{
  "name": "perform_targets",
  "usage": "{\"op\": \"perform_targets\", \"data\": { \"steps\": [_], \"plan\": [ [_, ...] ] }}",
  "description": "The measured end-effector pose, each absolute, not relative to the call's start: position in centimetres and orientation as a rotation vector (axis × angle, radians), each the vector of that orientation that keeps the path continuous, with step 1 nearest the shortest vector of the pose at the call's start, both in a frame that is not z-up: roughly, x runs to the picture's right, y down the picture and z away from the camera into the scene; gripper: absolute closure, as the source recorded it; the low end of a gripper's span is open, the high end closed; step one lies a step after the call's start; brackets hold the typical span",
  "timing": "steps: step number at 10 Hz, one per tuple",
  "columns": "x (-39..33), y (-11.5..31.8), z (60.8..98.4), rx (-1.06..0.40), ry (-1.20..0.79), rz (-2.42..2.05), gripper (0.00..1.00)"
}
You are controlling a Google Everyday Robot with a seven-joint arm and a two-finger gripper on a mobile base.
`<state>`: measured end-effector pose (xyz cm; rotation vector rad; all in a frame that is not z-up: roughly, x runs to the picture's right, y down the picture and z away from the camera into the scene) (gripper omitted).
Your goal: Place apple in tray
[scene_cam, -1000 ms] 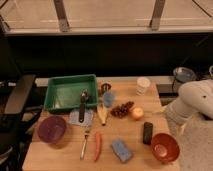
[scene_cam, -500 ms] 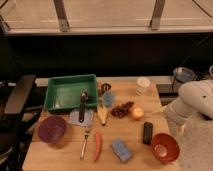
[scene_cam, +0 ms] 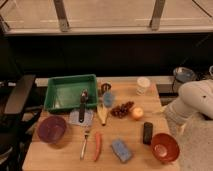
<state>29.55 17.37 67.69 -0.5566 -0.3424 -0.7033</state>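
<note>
Green plastic walls mark out the tray (scene_cam: 62,93), which sits at the back left of the wooden table (scene_cam: 130,160). A dark-handled spoon (scene_cam: 82,103) lies across the tray's front rim. The apple (scene_cam: 137,113), orange-yellow and round, rests on the table to the right of the tray and a little nearer the front. It lies outside the tray and well apart from it. The dark grape bunch (scene_cam: 121,108) lies between the tray and the apple, touching or almost touching the apple. A blue cup (scene_cam: 108,98) stands just right of the tray's front right corner, and a white cup (scene_cam: 143,85) stands further right, level with the tray's back half. In front of the tray are a purple bowl (scene_cam: 51,128), a fork (scene_cam: 85,142) and a carrot (scene_cam: 98,146). Diagonally front right of the tray, beyond the apple, are a black block (scene_cam: 147,132) and a red-orange bowl (scene_cam: 165,146).

The gripper (scene_cam: 174,114) ends the white arm far to the right of the tray, past the table's right edge. Its jaws stand apart and grip nothing, and it is clear of the apple.
</note>
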Motion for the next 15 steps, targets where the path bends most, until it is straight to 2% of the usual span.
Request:
{"op": "perform_targets", "data": {
  "steps": [12, 15],
  "plan": [
    [29.4, 17.0, 67.8, -0.552, -0.345, -0.747, 0.20],
    [25.0, 15.4, 69.4, -0.519, -0.364, -0.878, 0.20]
  ]
}}
